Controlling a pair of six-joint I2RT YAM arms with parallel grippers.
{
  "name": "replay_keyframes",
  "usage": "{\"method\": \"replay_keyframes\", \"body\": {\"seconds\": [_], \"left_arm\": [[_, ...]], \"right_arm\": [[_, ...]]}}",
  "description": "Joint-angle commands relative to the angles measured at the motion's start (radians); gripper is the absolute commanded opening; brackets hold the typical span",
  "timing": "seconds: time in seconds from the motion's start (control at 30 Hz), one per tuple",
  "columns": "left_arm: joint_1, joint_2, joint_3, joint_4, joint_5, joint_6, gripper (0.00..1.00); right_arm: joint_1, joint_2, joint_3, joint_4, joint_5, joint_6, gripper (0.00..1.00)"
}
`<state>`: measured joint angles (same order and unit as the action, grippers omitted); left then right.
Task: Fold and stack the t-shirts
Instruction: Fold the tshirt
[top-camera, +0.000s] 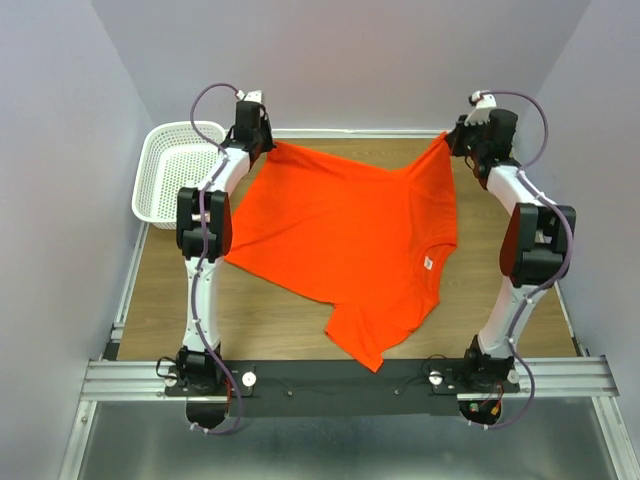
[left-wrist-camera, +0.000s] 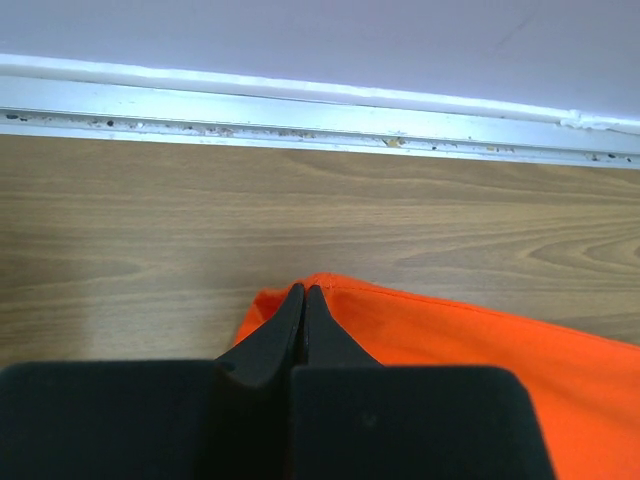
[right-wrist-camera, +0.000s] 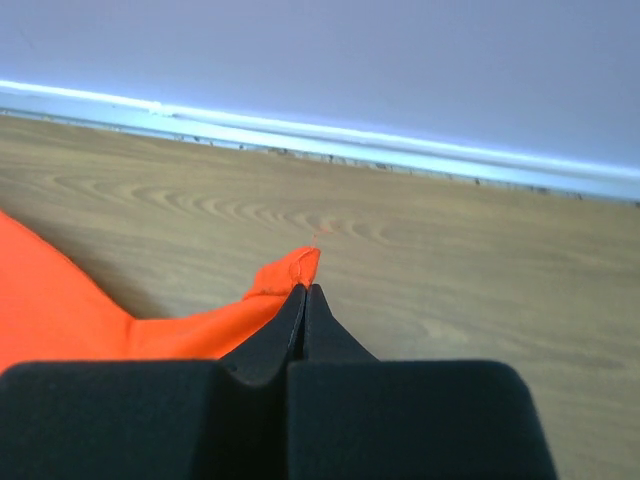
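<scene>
One bright orange-red t-shirt (top-camera: 350, 230) hangs stretched between both arms above the wooden table, its bottom hem at the left side and its collar with a small white tag (top-camera: 427, 264) toward the near right. My left gripper (top-camera: 268, 146) is shut on the far-left hem corner (left-wrist-camera: 330, 285). My right gripper (top-camera: 449, 138) is shut on the far sleeve's end (right-wrist-camera: 290, 268). A sleeve (top-camera: 362, 338) droops toward the near rail. In each wrist view the black fingers (left-wrist-camera: 300, 320) (right-wrist-camera: 300, 320) meet with orange cloth pinched at their tips.
A white perforated basket (top-camera: 170, 175) stands at the table's far left, beside the left arm. A pale wall with an aluminium strip (left-wrist-camera: 300, 120) runs close behind both grippers. The black mounting rail (top-camera: 340, 380) crosses the near edge.
</scene>
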<state>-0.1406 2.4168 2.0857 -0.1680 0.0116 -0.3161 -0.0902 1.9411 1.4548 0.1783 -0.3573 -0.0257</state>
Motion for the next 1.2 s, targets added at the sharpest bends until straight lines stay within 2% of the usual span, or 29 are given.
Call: {"method": "replay_keyframes", "body": {"seconds": [0.0, 0.1, 0.27, 0.53, 0.7, 0.87, 1.13, 1.17], "left_arm": [[0.025, 0.013, 0.024, -0.013, -0.004, -0.011, 0.00], [0.033, 0.016, 0.020, -0.004, -0.004, -0.011, 0.00], [0.052, 0.027, 0.034, -0.004, -0.004, -0.008, 0.00], [0.064, 0.054, 0.073, 0.002, -0.004, 0.005, 0.00], [0.072, 0.050, 0.076, 0.001, -0.004, -0.009, 0.00], [0.090, 0.030, 0.042, -0.007, -0.039, -0.041, 0.00], [0.108, 0.045, 0.037, -0.010, -0.016, -0.035, 0.00], [0.108, 0.050, 0.040, -0.008, 0.023, -0.035, 0.00]], "right_arm": [[0.053, 0.106, 0.140, -0.010, 0.087, 0.001, 0.01], [0.084, 0.199, 0.229, -0.029, 0.148, 0.004, 0.01], [0.130, 0.381, 0.485, -0.114, 0.201, 0.010, 0.01], [0.176, 0.502, 0.700, -0.174, 0.228, -0.002, 0.01], [0.176, 0.432, 0.627, -0.174, 0.228, -0.025, 0.01], [0.170, 0.303, 0.474, -0.163, 0.231, -0.048, 0.01], [0.165, 0.104, 0.215, -0.097, 0.204, -0.065, 0.00], [0.165, 0.084, 0.161, -0.074, 0.187, -0.066, 0.01]]}}
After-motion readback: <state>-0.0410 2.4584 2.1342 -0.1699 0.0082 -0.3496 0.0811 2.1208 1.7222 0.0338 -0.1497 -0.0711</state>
